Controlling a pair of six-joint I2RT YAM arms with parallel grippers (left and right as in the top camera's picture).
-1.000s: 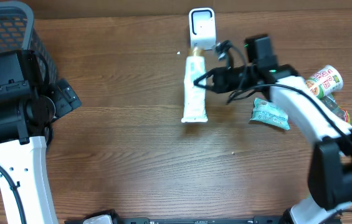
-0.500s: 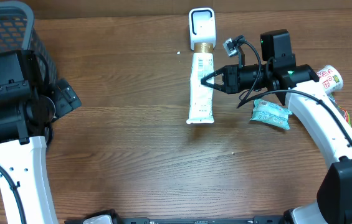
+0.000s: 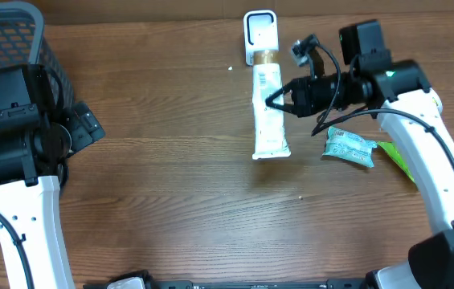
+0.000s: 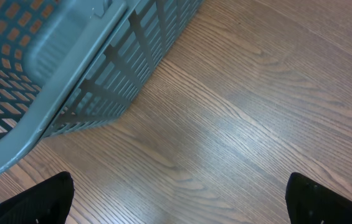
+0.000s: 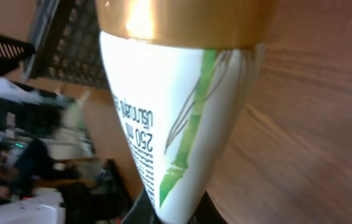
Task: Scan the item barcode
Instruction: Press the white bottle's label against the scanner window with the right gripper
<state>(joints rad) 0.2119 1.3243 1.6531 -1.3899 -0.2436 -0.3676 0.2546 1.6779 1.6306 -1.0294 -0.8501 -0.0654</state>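
at table centre, grips tube (image 3: 268, 112) with right gripper (image 3: 279, 100); has slid it toward 3 o'clock, cap (image 3: 265, 58) now just below scanner (image 3: 259, 32) at 12 o'clock, barcode likely nearing it. keeps left gripper (image 3: 88, 128) splayed, idle by basket (image 4: 70, 56) at 9 o'clock.

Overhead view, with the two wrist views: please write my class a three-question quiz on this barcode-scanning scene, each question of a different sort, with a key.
1. True or false: the right gripper is shut on the white tube.
2. Choose one. The tube's gold cap points: A) toward the white scanner; B) away from it; C) straight up at the camera.
3. Fill the gap: the left gripper, beside the grey basket, is ____ and holds nothing.

Key: 1 true; 2 A; 3 open.
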